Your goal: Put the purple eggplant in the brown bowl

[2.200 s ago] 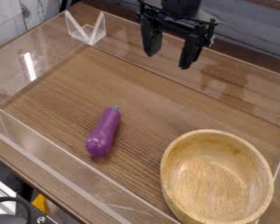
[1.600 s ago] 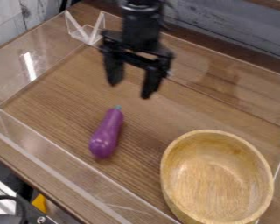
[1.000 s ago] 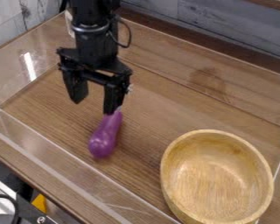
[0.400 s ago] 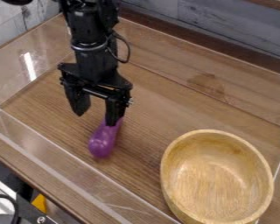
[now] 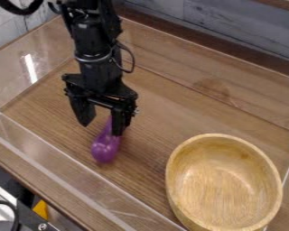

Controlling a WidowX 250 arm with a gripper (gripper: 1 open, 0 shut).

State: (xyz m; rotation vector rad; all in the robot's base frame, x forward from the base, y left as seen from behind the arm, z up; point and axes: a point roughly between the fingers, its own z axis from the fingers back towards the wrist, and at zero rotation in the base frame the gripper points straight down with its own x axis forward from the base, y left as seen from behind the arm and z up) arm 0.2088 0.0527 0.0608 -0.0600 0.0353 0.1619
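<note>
Gripper [image 5: 102, 120] pointing down, jaws spread wide, nothing held, hovering right over eggplant [image 5: 106, 147].

Eggplant lies on table [image 5: 219, 99] toward front edge, left of bowl [image 5: 224, 183], apart from it.

Risks: glossy rounded body may squirt out if jaws close off-centre; a fingertip landing on top would pin or roll it.

Hidden: eggplant's upper end behind fingers; contact unclear. Bowl's lower rim cut off at frame edge.

Glossy purple eggplant [image 5: 105, 150], grained wooden brown bowl [image 5: 224, 186], wood-grain tabletop [image 5: 195, 104], matt black end effector [image 5: 100, 119].
</note>
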